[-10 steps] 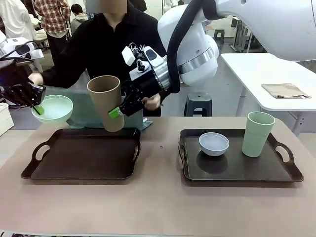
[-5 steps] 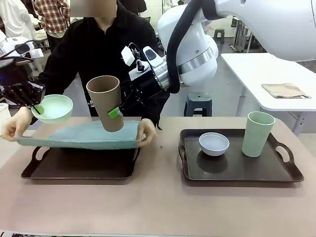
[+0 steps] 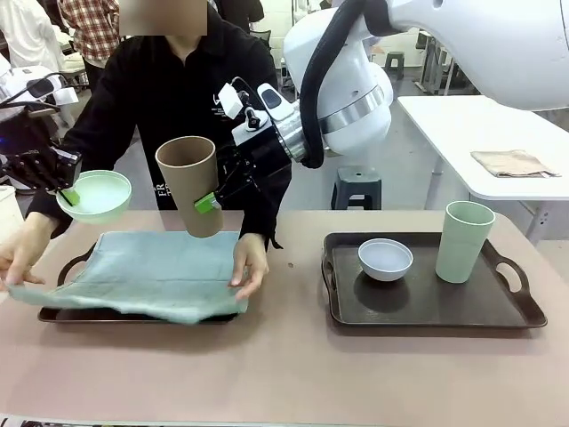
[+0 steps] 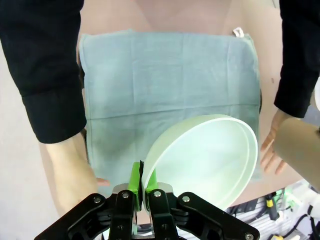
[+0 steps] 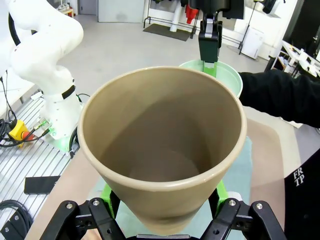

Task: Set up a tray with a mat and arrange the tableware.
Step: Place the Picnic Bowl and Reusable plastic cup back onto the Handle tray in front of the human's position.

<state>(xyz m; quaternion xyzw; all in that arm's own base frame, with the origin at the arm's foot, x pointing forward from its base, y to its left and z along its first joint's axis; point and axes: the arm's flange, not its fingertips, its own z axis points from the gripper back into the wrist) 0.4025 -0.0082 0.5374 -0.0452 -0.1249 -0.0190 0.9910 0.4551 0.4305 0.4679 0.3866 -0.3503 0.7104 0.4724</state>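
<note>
the person's hands (image 3: 251, 267) are spreading a blue-grey mat (image 3: 151, 267) over the left tray (image 3: 78, 261), one at the mat's right edge and the other at its left. the mat's near edge laps over the tray's near rim toward the tabletop (image 3: 293, 374), so it looks not yet squared up.

both arms hold their pieces in the air above the far side of that tray, which i judge leaves room for the mat to go down first. the left tool (image 3: 65, 192) is pinched tight on the rim of the small light green bowl (image 3: 96, 197), one finger inside and one outside, a grip that suits a thin wall. the right tool (image 3: 206, 203) clasps the tall tan-brown cup (image 3: 188, 178) around its lower body with jaws wide, the cup mouth-up and slightly tilted.

on the right tray (image 3: 524, 313) sit the whitish-blue bowl (image 3: 385, 259) and, to its right, the pale green cup (image 3: 465, 240), upright and not yet moved across.
</note>
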